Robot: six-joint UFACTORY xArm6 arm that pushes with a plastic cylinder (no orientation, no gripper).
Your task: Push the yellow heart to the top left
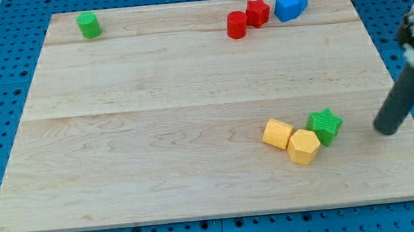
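Note:
Two yellow blocks lie touching at the view's lower right. One [278, 134] is on the left, the other [304, 146] just below and right of it; I cannot tell which is the heart. A green star [325, 126] touches them on their right. My tip [388, 128] rests on the board to the right of the green star, a clear gap away from it. The dark rod slants up toward the view's right edge.
A green cylinder [88, 25] stands at the top left corner. A red cylinder [236, 25] and a red star [257, 12] sit at the top, right of centre. Two blue blocks [291, 4] lie beside them. The wooden board [155, 120] rests on a blue pegboard.

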